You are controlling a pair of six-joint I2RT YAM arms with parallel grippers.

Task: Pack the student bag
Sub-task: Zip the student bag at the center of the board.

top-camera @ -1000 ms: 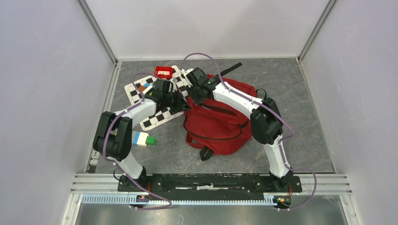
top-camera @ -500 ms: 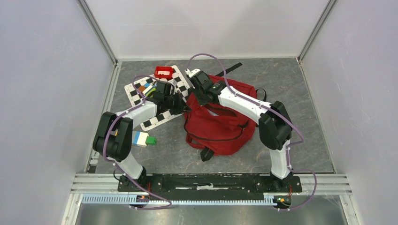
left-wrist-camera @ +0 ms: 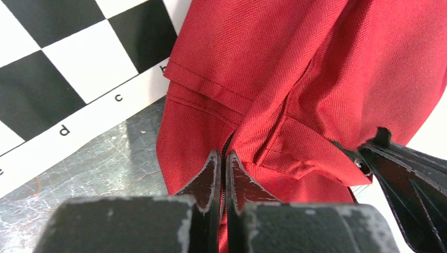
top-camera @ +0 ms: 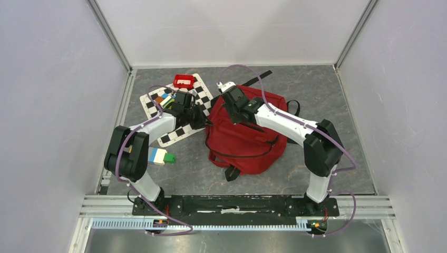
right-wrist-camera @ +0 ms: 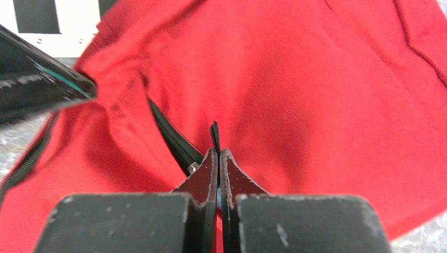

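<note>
- The student bag, a large dark-red fabric backpack (top-camera: 245, 139) with black straps and black zippers, lies flat on the grey marbled worktop (top-camera: 327, 95), a little right of the middle, between the two arms.
- The bag's upper left corner overlaps the edge of a black-and-white checkered board (top-camera: 176, 133) that lies to its left.
- One black strap (top-camera: 259, 77) trails off the bag's far end toward the back wall.
- The left claw (left-wrist-camera: 221, 158) is clenched at the bag's left edge. Its two tips are pressed together on the red fabric, with a black zipper line running up between them.
- The right claw (right-wrist-camera: 217, 153) is clenched as well, just beside the left one on the bag's upper part. A thin black zipper tab (right-wrist-camera: 214, 133) stands up from between its tips, pinched there.
- A black zipper track (right-wrist-camera: 176, 141) runs up and to the left from the right claw, with a small metal slider beside the tips.
- A small red box (top-camera: 183, 80) sits at the board's far corner, apart from the bag.
- A white, blue and green block (top-camera: 159, 156) lies on the worktop by the left arm's elbow, well apart from the bag.
</note>
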